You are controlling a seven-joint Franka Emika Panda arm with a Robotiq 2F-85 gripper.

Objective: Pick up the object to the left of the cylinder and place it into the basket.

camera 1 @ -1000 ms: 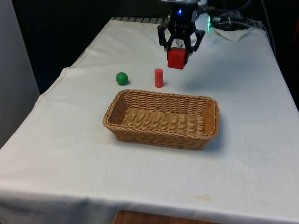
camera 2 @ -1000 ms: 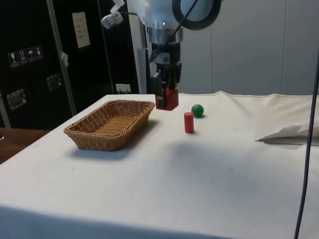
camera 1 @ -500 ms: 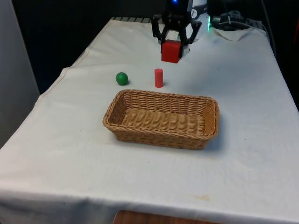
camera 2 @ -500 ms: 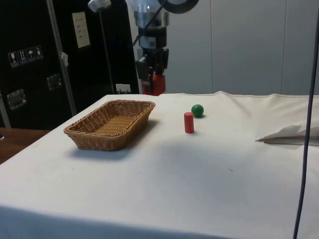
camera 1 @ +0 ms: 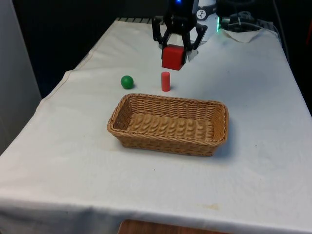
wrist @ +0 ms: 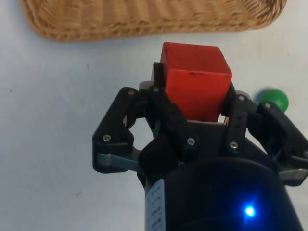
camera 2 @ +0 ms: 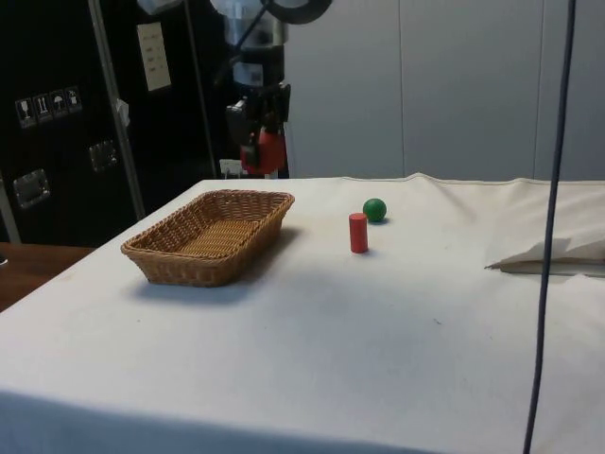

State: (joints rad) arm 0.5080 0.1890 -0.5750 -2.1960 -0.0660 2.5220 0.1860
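Pincer (camera 1: 174,48) is clamped on the red cube (camera 1: 172,57), which I see held in the air above the desk (camera 1: 253,97), in front of the red cylinder (camera 1: 165,81). Green ball (camera 1: 127,82) sits on the cylinder's front-view left; basket (camera 1: 127,114) lies nearer the camera.
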